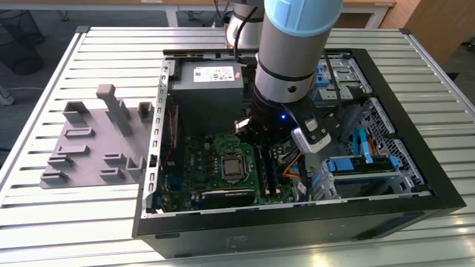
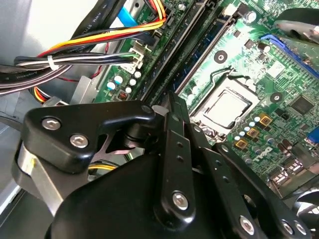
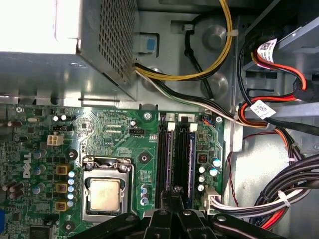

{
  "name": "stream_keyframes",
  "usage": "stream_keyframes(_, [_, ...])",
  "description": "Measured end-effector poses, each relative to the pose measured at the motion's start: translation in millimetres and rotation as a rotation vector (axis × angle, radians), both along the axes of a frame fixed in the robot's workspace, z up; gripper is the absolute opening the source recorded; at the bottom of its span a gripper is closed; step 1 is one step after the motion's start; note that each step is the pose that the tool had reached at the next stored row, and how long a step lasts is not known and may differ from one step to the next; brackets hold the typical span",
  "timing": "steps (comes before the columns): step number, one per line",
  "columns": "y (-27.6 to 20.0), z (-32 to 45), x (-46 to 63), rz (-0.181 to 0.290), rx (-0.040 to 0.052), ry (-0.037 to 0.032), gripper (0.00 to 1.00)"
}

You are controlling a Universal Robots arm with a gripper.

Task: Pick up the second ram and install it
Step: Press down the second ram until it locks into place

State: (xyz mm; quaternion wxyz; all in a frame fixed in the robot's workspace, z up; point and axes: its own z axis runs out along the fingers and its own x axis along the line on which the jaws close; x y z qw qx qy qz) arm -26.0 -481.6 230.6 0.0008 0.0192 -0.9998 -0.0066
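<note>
Gripper [image 3: 175, 191] above memory slots [image 3: 177, 159] inside computer case [image 1: 415, 206].

The arm [image 1: 293, 50] is a thick silver-grey tube with a pale blue cap, a black wrist and a small blue light. The gripper [image 2: 172, 107] has matte black linkages with silver screws.
</note>
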Motion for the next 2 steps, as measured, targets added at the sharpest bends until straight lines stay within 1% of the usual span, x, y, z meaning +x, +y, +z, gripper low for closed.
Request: stream_keyframes(2, [0.0, 0.0, 0.0, 0.0, 0.0, 0.0, 0.11])
